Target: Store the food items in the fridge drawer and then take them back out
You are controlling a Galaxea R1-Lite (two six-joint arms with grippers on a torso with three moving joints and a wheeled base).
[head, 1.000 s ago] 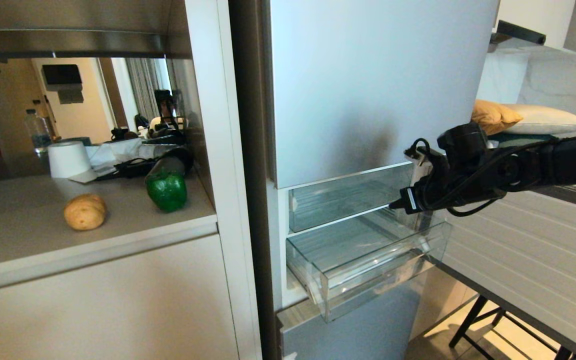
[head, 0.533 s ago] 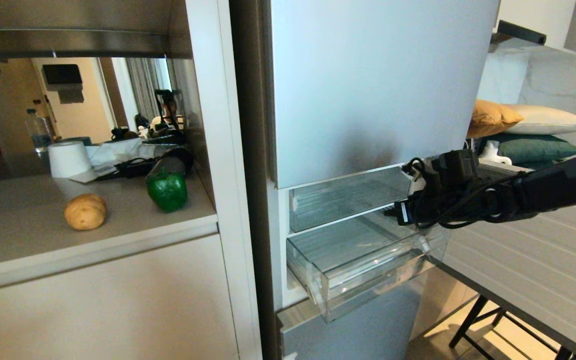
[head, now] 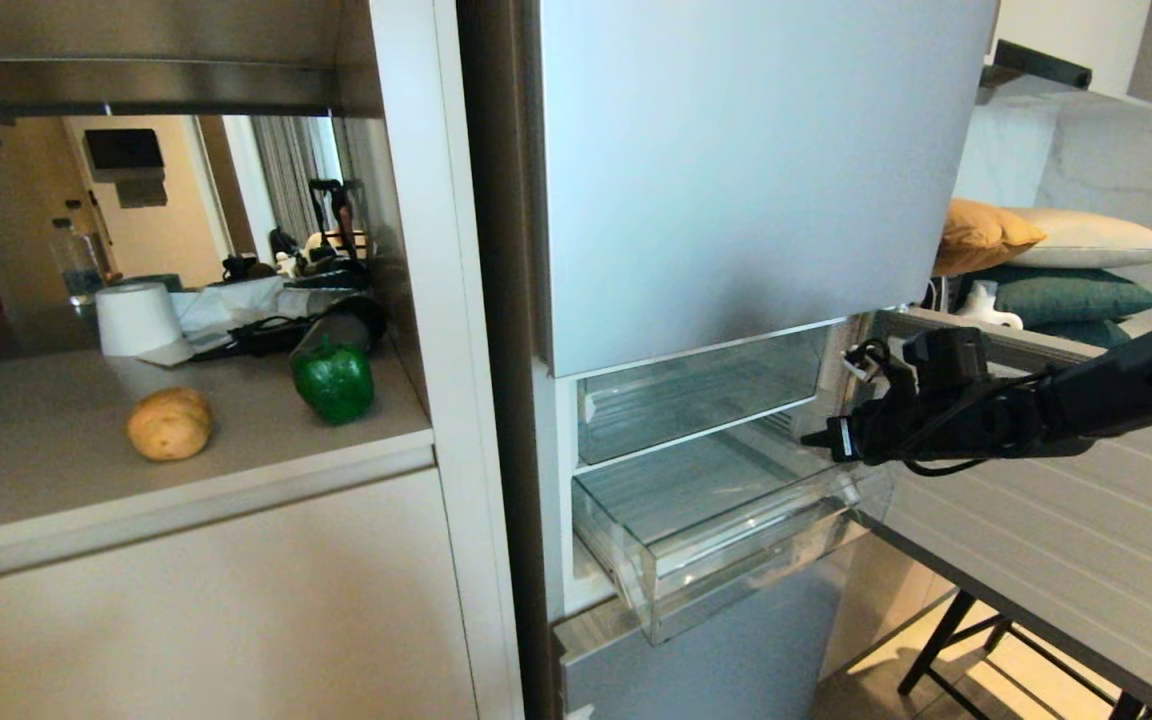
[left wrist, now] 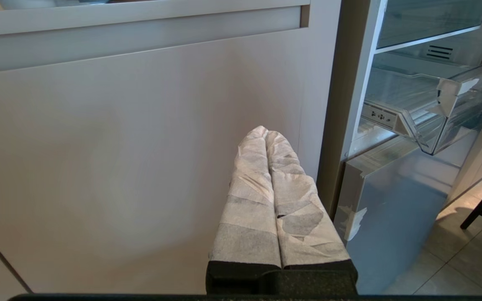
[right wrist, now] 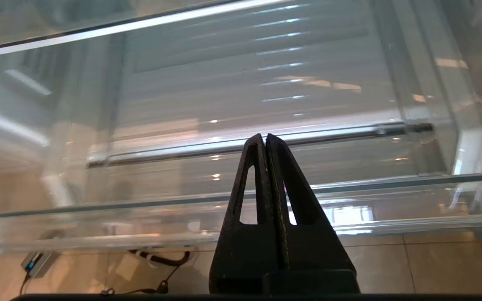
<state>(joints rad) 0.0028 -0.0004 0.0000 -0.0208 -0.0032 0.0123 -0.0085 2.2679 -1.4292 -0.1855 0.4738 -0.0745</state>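
Right gripper (head: pixel 816 437): jaws pressed together, empty, above pulled-out clear ribbed fridge drawer (head: pixel 736 545) | left gripper (left wrist: pixel 266 136): jaws together, by cabinet | tan oval potato (head: pixel 170 424), glossy green bell pepper (head: pixel 334 381): near counter's front edge

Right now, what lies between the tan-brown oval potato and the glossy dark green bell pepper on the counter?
Nothing: in the head view only bare beige counter separates the tan-brown oval potato from the glossy dark green bell pepper; they stand apart.
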